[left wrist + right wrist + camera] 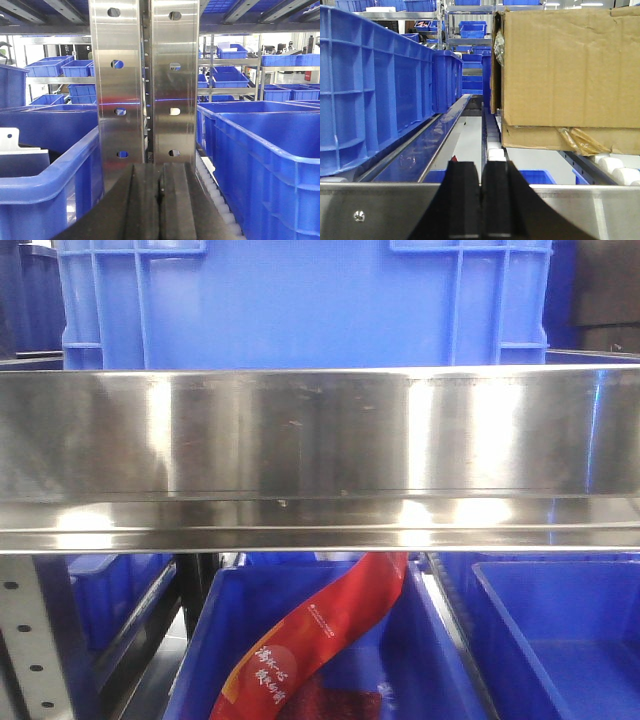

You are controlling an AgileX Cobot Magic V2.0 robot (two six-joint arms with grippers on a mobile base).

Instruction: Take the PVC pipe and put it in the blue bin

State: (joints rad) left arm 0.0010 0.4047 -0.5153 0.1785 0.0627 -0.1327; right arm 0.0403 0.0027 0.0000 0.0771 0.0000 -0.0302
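Note:
In the left wrist view my left gripper [161, 172] is shut with nothing between its dark fingers. It points at a steel upright post [145, 85]. Left of it stands a blue bin [45, 185], and inside that bin shows a white piece with a small hole [10, 140]. I cannot tell whether that piece is the PVC pipe. In the right wrist view my right gripper [481, 165] is shut and empty, just behind a steel shelf beam [380, 210]. Neither gripper shows in the front view.
Large blue bins [265, 165] stand right of the post. A big blue crate [375, 85] is left of the right gripper and a cardboard box [570, 75] on white rollers [495, 145] is right of it. The front view shows a steel beam [320, 455], a blue crate [300, 300] above and a lower bin [420, 660] holding a red packet [320, 635].

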